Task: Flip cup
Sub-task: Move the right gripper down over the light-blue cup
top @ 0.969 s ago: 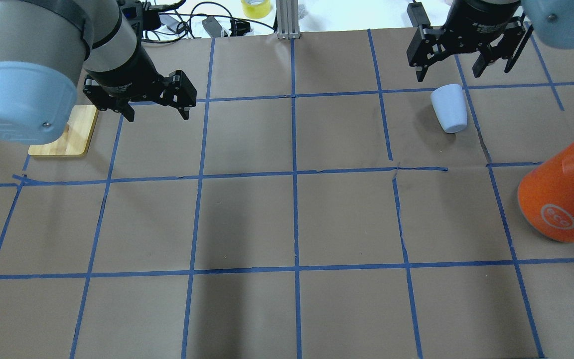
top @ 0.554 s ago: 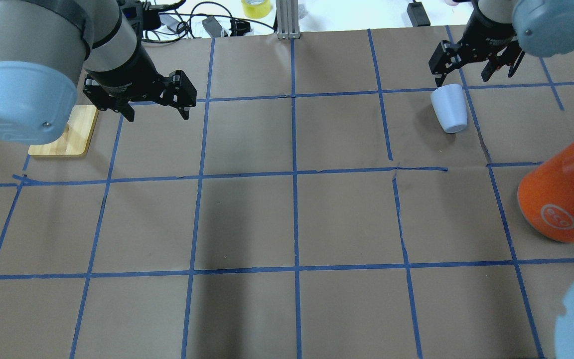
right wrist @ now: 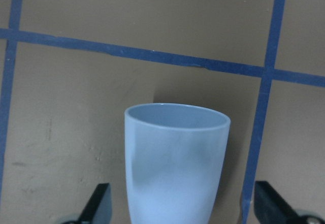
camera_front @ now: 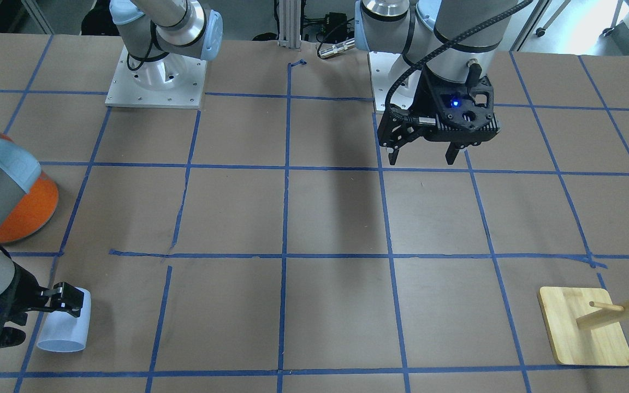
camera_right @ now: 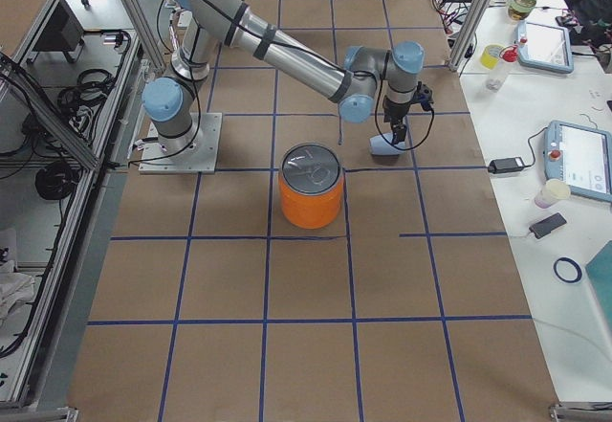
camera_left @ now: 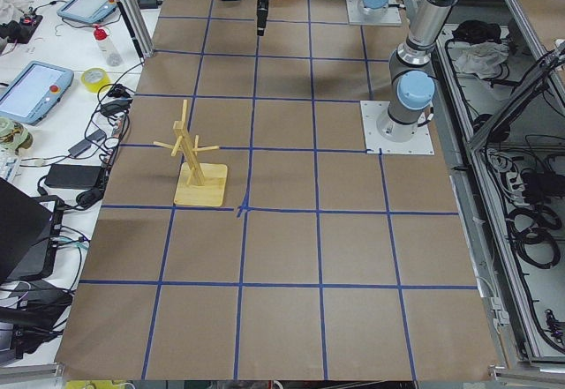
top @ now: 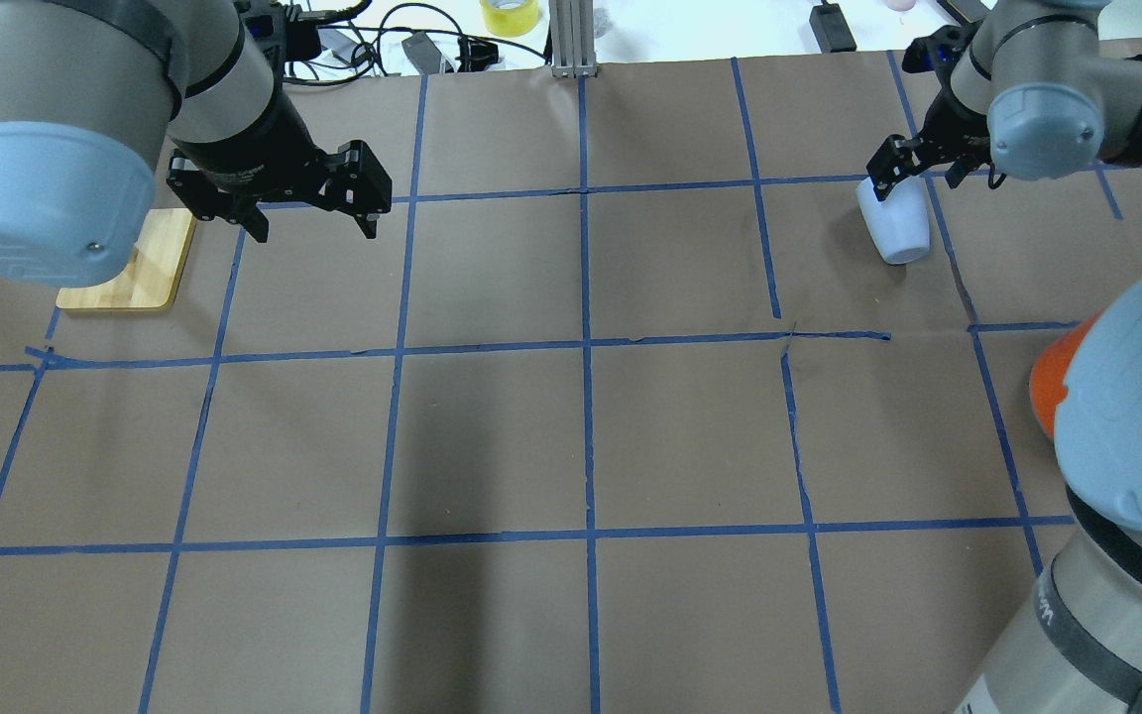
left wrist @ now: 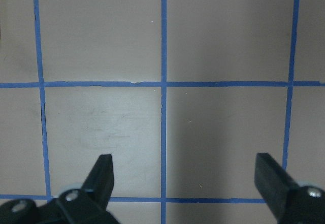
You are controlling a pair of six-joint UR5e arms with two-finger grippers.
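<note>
Now | 1 cup | 1 can | left pincer, right pincer spread

The cup is seen at the lower left of the brown-papered table, which is marked into squares by blue tape. The right gripper is placed at the cup with jaws apart, one finger overlapping its far end; contact cannot be judged. An orange can is partly hidden behind that arm. The left gripper is held over the table, jaws parted. A wooden peg stand is set at the lower right.
</note>
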